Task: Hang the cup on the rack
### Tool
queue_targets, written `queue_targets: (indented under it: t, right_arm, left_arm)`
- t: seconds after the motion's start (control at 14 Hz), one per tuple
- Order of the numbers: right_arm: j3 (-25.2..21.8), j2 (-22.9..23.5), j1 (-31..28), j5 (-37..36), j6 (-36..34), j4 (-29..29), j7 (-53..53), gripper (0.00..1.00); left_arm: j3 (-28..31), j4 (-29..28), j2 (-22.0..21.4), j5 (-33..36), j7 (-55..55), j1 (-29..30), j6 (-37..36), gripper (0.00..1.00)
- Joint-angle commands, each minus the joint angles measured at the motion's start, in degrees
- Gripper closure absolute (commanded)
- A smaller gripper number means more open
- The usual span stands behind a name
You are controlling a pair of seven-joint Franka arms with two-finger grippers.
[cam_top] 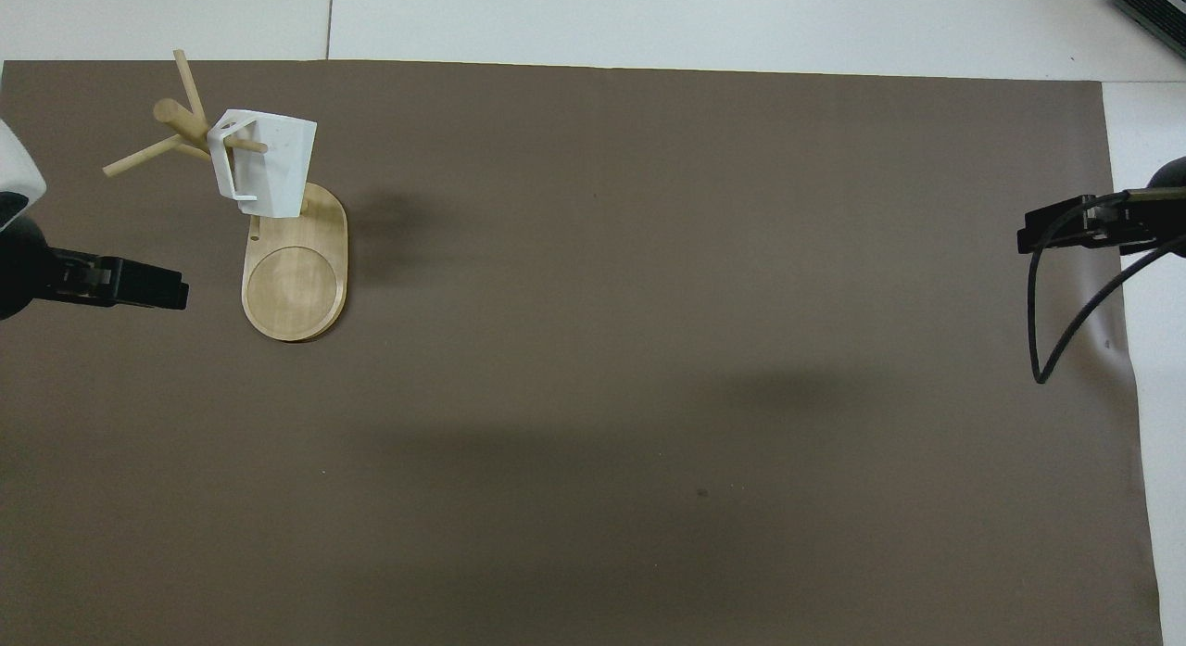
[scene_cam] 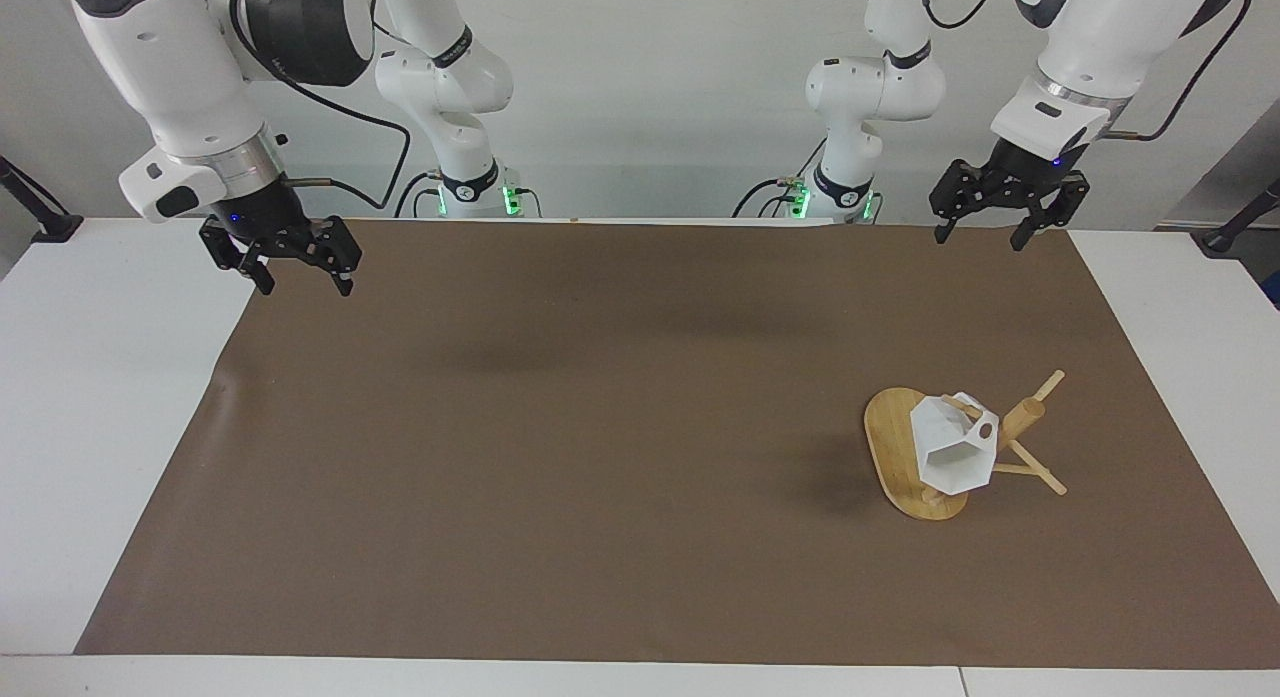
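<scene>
Your cup (scene_cam: 955, 450) hangs by its pierced handle on a peg of the rack (scene_cam: 905, 455) — well below and apart from the left gripper (scene_cam: 992, 222), jaws released. The right gripper (scene_cam: 290, 267) waits at its own end — also spread, holding nothing.

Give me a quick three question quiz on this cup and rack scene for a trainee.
1. True or false: the cup hangs on a peg of the rack.
2. Which tool holds something? A: left tool. B: right tool. C: neither.
3. Fill in: the rack stands toward the ___ arm's end of the table.

Key:
1. True: a peg passes through its handle.
2. C: both tools are open, empty and raised, over the mat's ends.
3. Left.
</scene>
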Motion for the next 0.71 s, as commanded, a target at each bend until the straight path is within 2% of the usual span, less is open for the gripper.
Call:
queue_targets:
  t: [0.0,0.14,0.36,0.64]
  right_arm:
    - [0.26,-1.02,-1.19,-0.13,1.53,-1.44,0.35,0.00]
    - [0.26,-1.10,-1.19,-0.13,1.44,-1.44,0.35,0.00]
    - [0.26,-1.10,-1.19,-0.13,1.53,-1.44,0.44,0.00]
    - [0.26,-1.10,-1.81,0.05,1.44,-1.44,0.44,0.00]
  left_arm:
    - [-0.04,6.88,3.86,1.58,2.66,0.38,-5.53,0.00]
    - [0.04,8.92,4.75,1.76,6.16,0.46,-6.95,0.00]
    - [-0.04,6.91,3.70,1.58,11.09,1.42,-7.66,0.00]
    - [-0.05,6.02,3.17,1.58,10.75,1.61,-7.04,0.00]
